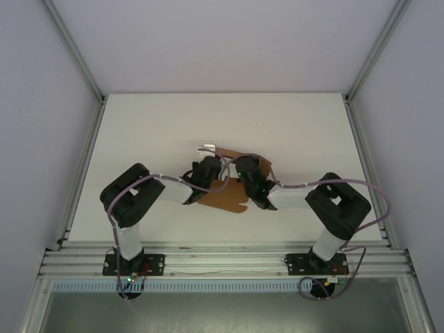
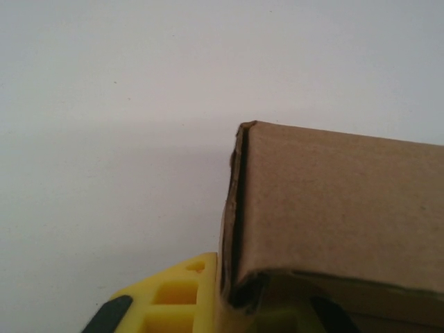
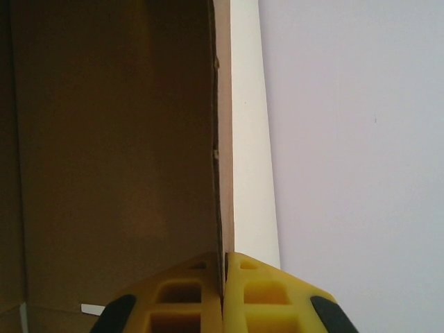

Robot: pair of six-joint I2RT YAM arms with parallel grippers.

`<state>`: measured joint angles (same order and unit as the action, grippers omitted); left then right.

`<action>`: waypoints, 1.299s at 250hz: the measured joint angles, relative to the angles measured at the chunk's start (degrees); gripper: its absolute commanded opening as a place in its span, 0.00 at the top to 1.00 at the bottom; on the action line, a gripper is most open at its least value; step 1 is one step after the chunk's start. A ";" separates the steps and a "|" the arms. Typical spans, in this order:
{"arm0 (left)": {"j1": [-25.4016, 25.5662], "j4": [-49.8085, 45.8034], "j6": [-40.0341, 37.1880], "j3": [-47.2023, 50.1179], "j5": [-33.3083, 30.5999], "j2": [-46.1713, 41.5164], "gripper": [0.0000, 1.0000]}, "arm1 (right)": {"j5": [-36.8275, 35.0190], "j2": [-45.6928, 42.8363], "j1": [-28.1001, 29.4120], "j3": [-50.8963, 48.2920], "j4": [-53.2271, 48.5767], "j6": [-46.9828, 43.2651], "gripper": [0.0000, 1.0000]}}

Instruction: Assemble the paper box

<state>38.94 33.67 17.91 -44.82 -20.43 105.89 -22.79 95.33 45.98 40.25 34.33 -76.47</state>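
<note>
The brown cardboard paper box (image 1: 226,198) is partly folded and held up over the middle of the white table, between both arms. My left gripper (image 1: 207,171) holds its left side. In the left wrist view one yellow finger (image 2: 177,295) presses a folded wall of the box (image 2: 333,201), and the other finger is mostly hidden behind the cardboard. My right gripper (image 1: 247,172) holds the right side. Its two yellow fingers (image 3: 184,295) pinch the edge of an upright wall of the box (image 3: 111,152), with the left gripper (image 2: 229,295) and right gripper (image 3: 224,269) both shut on cardboard.
The white table (image 1: 139,139) is ringed by pale enclosure walls and aluminium rails (image 1: 222,260) along the near edge, where the arm bases stand. A small pale strip (image 1: 206,148) lies just beyond the box.
</note>
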 measured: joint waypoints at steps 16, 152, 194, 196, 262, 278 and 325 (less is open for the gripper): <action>-0.50 -0.17 0.26 0.48 0.92 -0.24 0.68 | -0.09 0.00 0.11 0.00 -0.09 0.02 1.00; -1.55 -1.49 -0.26 -0.46 5.14 -0.07 1.00 | -0.07 0.00 0.22 0.22 -0.76 1.09 1.00; -1.31 -1.07 -0.37 -0.39 3.13 0.26 1.00 | 0.04 -0.02 0.22 0.26 -0.96 1.60 1.00; -1.29 -1.07 -0.37 -0.39 2.84 0.26 1.00 | 0.07 -0.02 0.22 0.26 -0.96 1.66 1.00; 0.35 -2.97 0.50 -1.01 -6.29 0.26 1.00 | 1.44 -0.04 0.61 1.03 -1.46 2.56 1.00; 0.52 -3.13 0.70 -1.07 -7.58 0.26 1.00 | 1.84 -0.04 0.61 1.14 -1.55 2.58 1.00; 0.66 -2.78 0.28 -0.57 -6.67 0.11 0.87 | 2.05 -0.04 0.61 1.42 -2.12 2.58 1.00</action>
<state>39.59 30.89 18.20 -45.39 -27.09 106.00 -20.73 95.29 46.59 41.67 32.21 -73.89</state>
